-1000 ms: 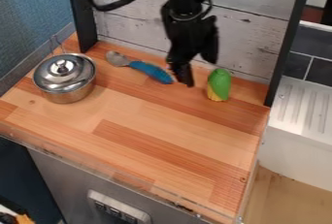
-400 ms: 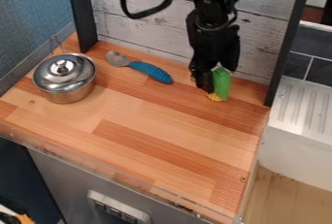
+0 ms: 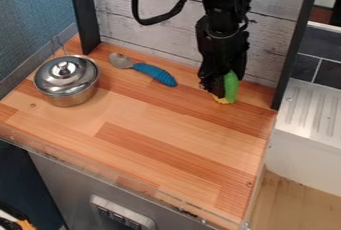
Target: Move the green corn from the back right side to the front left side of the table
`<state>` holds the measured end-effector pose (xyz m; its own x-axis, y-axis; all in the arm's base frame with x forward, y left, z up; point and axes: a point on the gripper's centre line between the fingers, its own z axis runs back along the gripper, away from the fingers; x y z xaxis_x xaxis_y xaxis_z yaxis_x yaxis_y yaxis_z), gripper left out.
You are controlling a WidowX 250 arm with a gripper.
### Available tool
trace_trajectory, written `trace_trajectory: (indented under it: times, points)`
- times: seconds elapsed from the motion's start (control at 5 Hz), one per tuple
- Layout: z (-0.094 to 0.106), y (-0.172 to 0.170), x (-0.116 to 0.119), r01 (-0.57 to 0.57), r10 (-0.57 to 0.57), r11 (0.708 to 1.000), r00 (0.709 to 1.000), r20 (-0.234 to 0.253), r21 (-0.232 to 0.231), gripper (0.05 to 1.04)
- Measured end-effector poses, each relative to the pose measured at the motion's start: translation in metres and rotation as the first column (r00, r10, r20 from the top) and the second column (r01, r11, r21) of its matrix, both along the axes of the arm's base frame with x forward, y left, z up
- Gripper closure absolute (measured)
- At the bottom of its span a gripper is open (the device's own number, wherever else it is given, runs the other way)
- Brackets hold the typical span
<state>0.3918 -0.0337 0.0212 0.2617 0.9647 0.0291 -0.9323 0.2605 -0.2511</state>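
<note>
At the back right of the wooden table (image 3: 153, 129), the black gripper (image 3: 222, 85) hangs down right over the green corn (image 3: 231, 85). One dark finger covers the corn's left side. The corn stands upright, its green husk showing to the right of that finger and its yellow part low down near the table. How tightly the fingers sit around the corn is hidden by the gripper itself.
A lidded metal pot (image 3: 67, 80) stands at the back left. A spoon with a blue handle (image 3: 156, 73) lies near the back wall, left of the gripper. Black posts flank the table's back edge, and a white sink (image 3: 313, 119) is to the right.
From above the spoon's right end, the gripper has moved right and down to the corn. It now covers more of the corn's left side. The pot and spoon have stayed put.
</note>
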Motion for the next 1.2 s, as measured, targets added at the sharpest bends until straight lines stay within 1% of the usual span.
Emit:
trace_trajectory:
  times: [0.2,0.4,0.6,0.8,1.0,1.2]
  points:
    - [-0.001,0.0,-0.002,0.003,-0.003,1.0,1.0,-0.006,0.003,0.404]
    - [-0.001,-0.002,-0.004,0.012,-0.012,1.0,1.0,-0.008,-0.007,0.404]
    - [0.004,-0.004,-0.014,0.03,-0.03,0.999,0.999,-0.018,-0.02,0.404]
    - [0.026,0.006,-0.029,0.024,-0.023,0.999,0.999,0.028,-0.031,0.404]
    - [0.04,0.035,-0.051,-0.041,0.042,0.999,0.998,0.04,-0.023,0.404]
    - [0.044,0.063,-0.079,-0.1,0.1,0.995,0.994,0.038,-0.017,0.404]
